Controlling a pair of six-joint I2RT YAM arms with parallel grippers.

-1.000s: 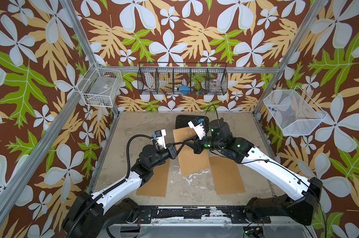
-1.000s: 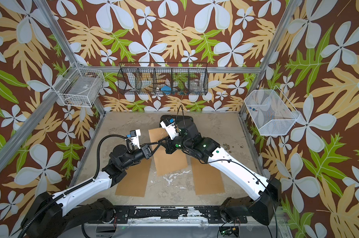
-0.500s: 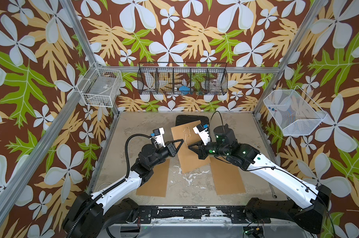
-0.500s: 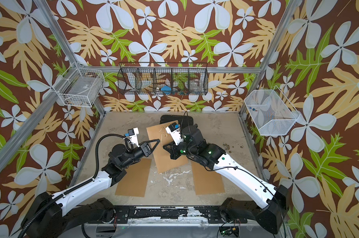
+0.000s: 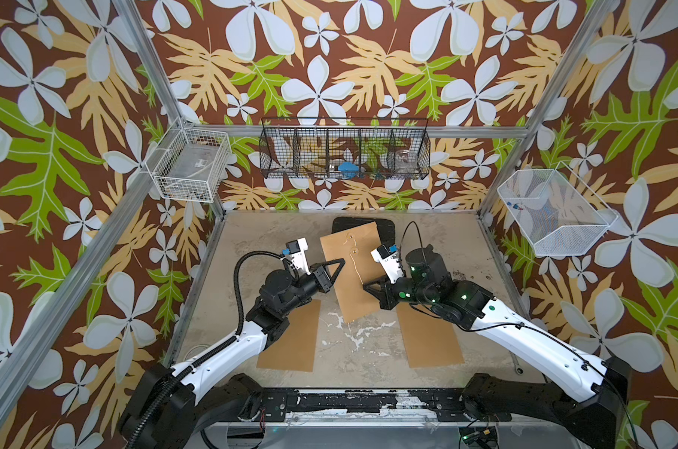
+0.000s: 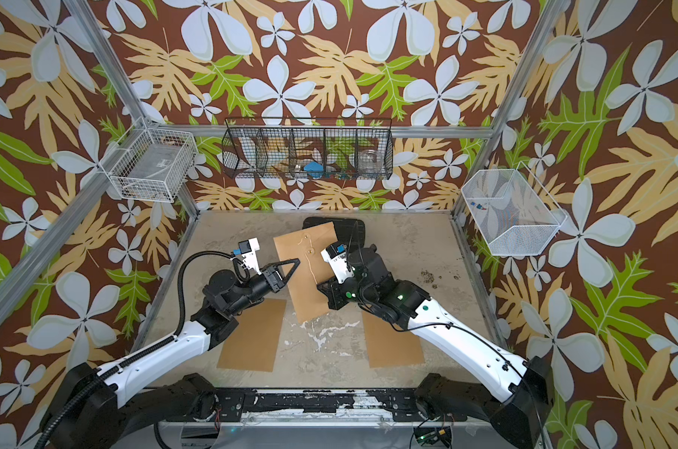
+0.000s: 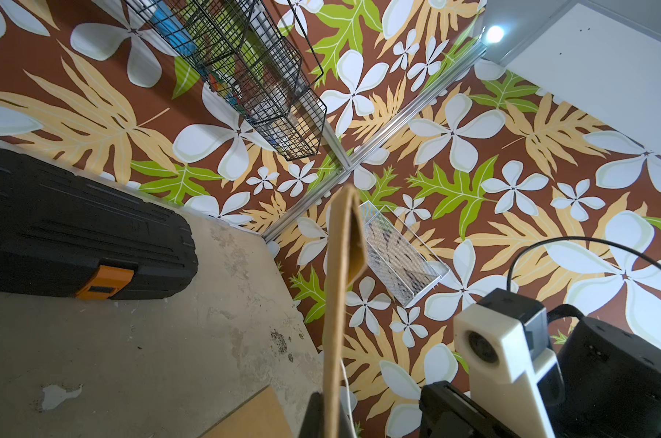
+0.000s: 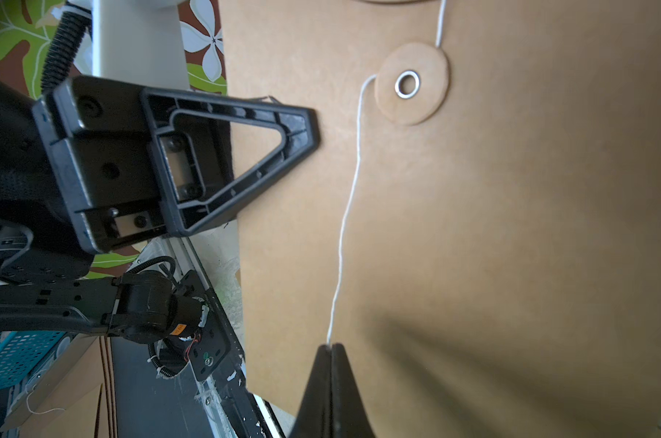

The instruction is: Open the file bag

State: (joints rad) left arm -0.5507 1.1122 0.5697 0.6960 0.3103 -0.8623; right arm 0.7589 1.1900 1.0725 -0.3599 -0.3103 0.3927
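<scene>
The file bag [image 5: 353, 287], a brown paper envelope with round string buttons, is held tilted above the table in both top views [image 6: 308, 291]. My left gripper [image 5: 340, 261] is shut on its left edge. In the left wrist view the file bag [image 7: 336, 303] shows edge-on between the closed jaws of the left gripper [image 7: 330, 417]. My right gripper [image 8: 330, 347] is shut on the end of the white string [image 8: 344, 227]. The string runs taut from the lower button [image 8: 410, 83] to that gripper. In a top view the right gripper [image 6: 319, 285] sits at the bag's right edge.
A black toolbox [image 5: 386, 229] lies behind the bag at the back of the table. Two brown sheets lie flat near the front, one left [image 5: 290, 338] and one right [image 5: 430, 338]. Wire baskets hang on the back wall [image 5: 345, 151] and the side walls [image 5: 191, 163] [image 5: 555, 212].
My right gripper has drawn back toward the front right with the string, which now runs straight from the button. The left gripper has kept its hold on the bag's edge.
</scene>
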